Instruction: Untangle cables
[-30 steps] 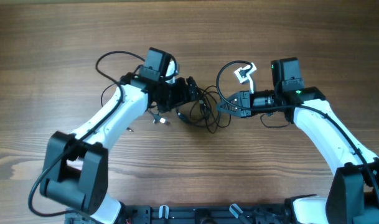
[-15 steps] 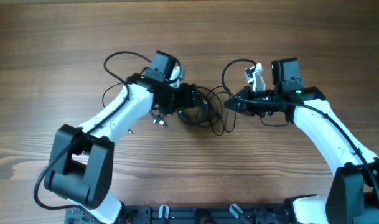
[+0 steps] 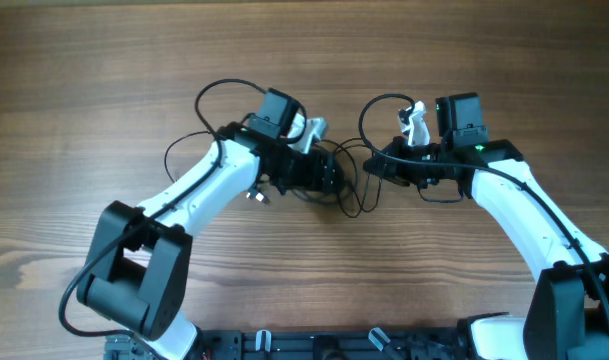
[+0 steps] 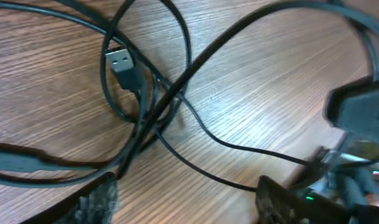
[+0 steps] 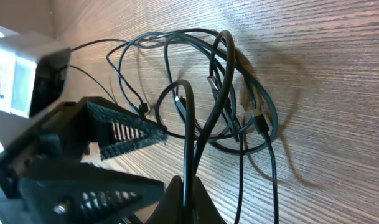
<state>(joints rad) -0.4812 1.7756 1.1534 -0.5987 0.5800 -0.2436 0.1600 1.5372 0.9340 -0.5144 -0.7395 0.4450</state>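
Nearest the table's (image 3: 304,60) front edge, the two white arms rise from their bases and bend inward, meeting near the middle of the wood. The left gripper (image 3: 332,180) points right. The right gripper (image 3: 373,165), rolled onto its side, points left, and the two tips are near each other.

In the left wrist view its fingers (image 4: 97,199) sit at the bottom corners, spread wide, holding nothing. The cords lie on the wood just ahead of them.

The right gripper's fingers show in its own view as one dark wedge, pressed together. A strand runs out of the tip and arches upward — it appears to be pinched there, though the contact itself is hidden.

Between and just beyond the two tips lie the cables (image 5: 221,106) — thin black cords crossing in loose, overlapping loops on the wood. A silver USB plug (image 4: 122,65) lies among the farther strands.
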